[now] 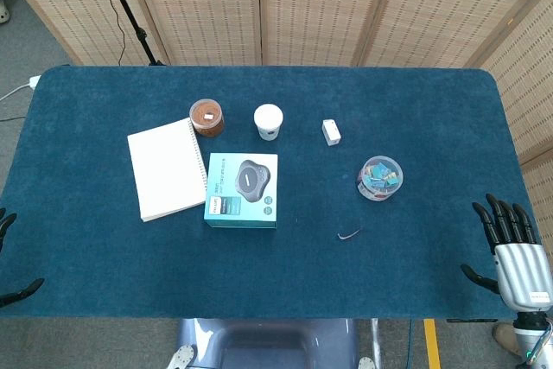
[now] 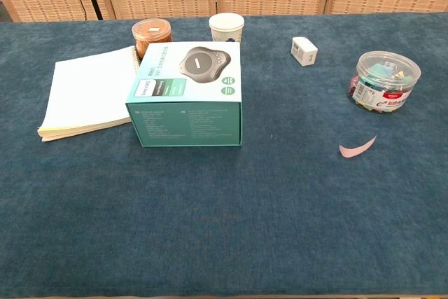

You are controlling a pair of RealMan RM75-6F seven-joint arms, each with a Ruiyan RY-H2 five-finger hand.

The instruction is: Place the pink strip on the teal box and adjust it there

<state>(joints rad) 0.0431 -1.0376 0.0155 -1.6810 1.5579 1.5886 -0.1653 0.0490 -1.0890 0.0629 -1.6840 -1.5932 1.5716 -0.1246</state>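
The pink strip (image 1: pixel 349 234) (image 2: pixel 358 147) lies curled on the blue cloth, right of the teal box (image 1: pixel 243 189) (image 2: pixel 187 94). The box lies flat near the table's middle with a speaker pictured on its lid. My right hand (image 1: pixel 513 252) hovers at the table's right edge, fingers spread and holding nothing, well right of the strip. My left hand (image 1: pixel 10 257) shows only as dark fingertips at the left edge of the head view. Neither hand appears in the chest view.
A white spiral notebook (image 1: pixel 167 168) (image 2: pixel 87 92) lies left of the box. Behind it stand a brown-lidded jar (image 1: pixel 206 117) (image 2: pixel 152 35) and a paper cup (image 1: pixel 269 121) (image 2: pixel 227 28). A small white block (image 1: pixel 331 132) (image 2: pixel 304 50) and a clear tub of clips (image 1: pixel 380 177) (image 2: pixel 386 80) sit to the right.
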